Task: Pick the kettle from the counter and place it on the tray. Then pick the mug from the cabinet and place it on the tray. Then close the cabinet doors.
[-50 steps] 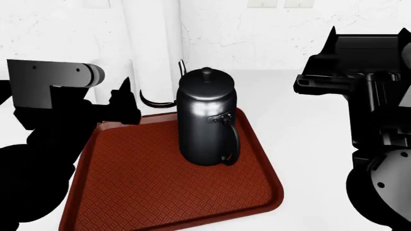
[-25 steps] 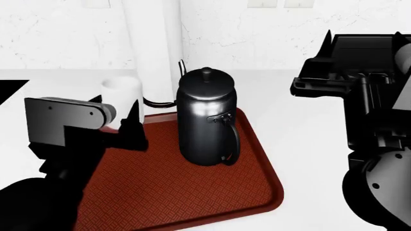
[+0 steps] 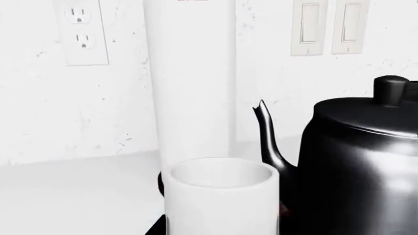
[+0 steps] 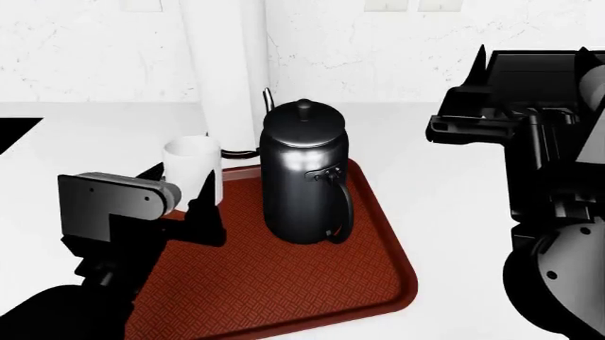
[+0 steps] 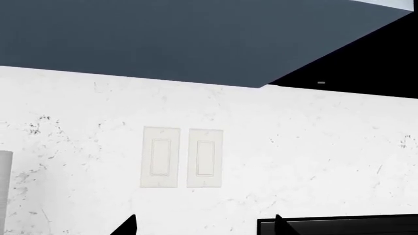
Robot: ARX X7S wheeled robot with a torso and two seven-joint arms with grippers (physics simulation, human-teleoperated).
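The black kettle (image 4: 304,173) stands upright on the dark red tray (image 4: 283,283), toward its far side, handle facing me. My left gripper (image 4: 184,185) is shut on the white mug (image 4: 192,168) and holds it upright at the tray's far-left corner; I cannot tell whether it touches the tray. In the left wrist view the mug (image 3: 222,200) fills the space between the jaws of the left gripper (image 3: 222,230), with the kettle (image 3: 365,171) close beside it. My right gripper (image 4: 529,64) hangs high at the right, open and empty (image 5: 202,227). The white counter (image 4: 444,177) surrounds the tray.
A wide white cylinder (image 4: 227,71) with a black base ring stands just behind the tray, near the kettle's spout. A black stovetop corner (image 4: 14,134) shows at far left. Wall switches (image 5: 183,156) and an outlet (image 3: 81,32) are on the back wall.
My left arm has come down and rightward with the mug, from above the counter's left side to the tray's far-left corner. The kettle and right arm stayed put.
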